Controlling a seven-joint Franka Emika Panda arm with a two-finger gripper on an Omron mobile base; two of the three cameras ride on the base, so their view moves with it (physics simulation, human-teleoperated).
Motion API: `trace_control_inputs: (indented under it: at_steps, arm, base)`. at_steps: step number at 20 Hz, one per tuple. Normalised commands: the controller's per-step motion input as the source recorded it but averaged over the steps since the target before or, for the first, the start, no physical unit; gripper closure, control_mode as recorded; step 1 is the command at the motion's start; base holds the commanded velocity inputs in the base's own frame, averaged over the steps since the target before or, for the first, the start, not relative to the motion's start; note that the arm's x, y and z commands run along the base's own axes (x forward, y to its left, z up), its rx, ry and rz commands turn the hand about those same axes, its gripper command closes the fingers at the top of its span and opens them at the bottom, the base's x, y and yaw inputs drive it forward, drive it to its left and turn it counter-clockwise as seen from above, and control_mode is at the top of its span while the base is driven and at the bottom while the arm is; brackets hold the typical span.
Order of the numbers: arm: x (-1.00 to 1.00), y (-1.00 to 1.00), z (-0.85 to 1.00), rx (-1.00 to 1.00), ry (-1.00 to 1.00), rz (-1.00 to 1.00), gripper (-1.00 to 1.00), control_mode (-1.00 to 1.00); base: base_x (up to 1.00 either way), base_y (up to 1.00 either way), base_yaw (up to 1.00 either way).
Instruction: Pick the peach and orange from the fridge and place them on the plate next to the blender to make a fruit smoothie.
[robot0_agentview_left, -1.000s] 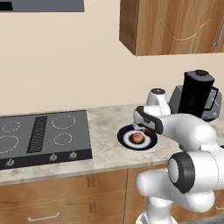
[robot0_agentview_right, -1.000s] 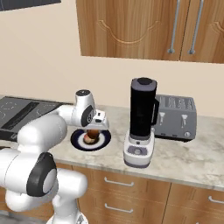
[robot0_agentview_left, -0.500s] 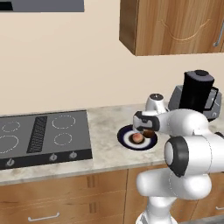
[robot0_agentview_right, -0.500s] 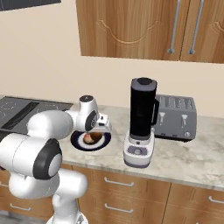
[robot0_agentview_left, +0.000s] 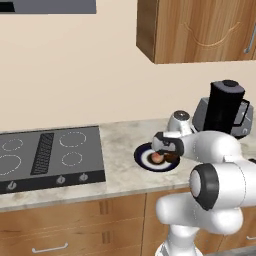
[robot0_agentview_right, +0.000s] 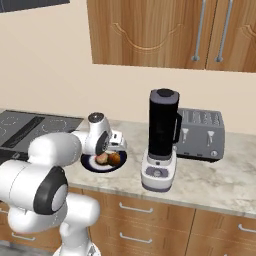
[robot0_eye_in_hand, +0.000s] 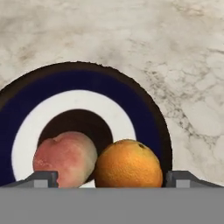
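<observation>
My gripper (robot0_eye_in_hand: 111, 177) hangs low, jaws spread, orange (robot0_eye_in_hand: 128, 163) between tips, peach (robot0_eye_in_hand: 64, 156) touching it on the plate (robot0_eye_in_hand: 144, 109); contact looks absent, but lifting crooked could roll either off.

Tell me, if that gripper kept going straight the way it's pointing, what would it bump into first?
Most likely the fruit. In the hand view the gripper points down at the plate, its fingertips spread either side of the peach and the orange lying there. The orange looks nearer, though depth is hard to judge.
</observation>
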Motion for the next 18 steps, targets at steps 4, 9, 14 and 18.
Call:
trace_control_inputs:
  at_steps: [4,9,14,18]
  arm:
    - [-1.00,0.61,0.93,-0.01,-0.45,0.00,-1.00,-1.00]
    - [-1.00,0.41,0.99,-0.01,-0.46,0.00,-1.00,-1.00]
    - [-1.00,0.08,0.93,-0.01,-0.33,0.00,-1.00,-1.00]
    - [-1.00,0.00,1.00,0.00,-0.26,0.01,-1.00,-1.00]
  base:
    - [0.00,0.00,0.00]
    - [0.00,0.00,0.00]
    - [0.00,0.00,0.00]
    - [0.00,0.00,0.00]
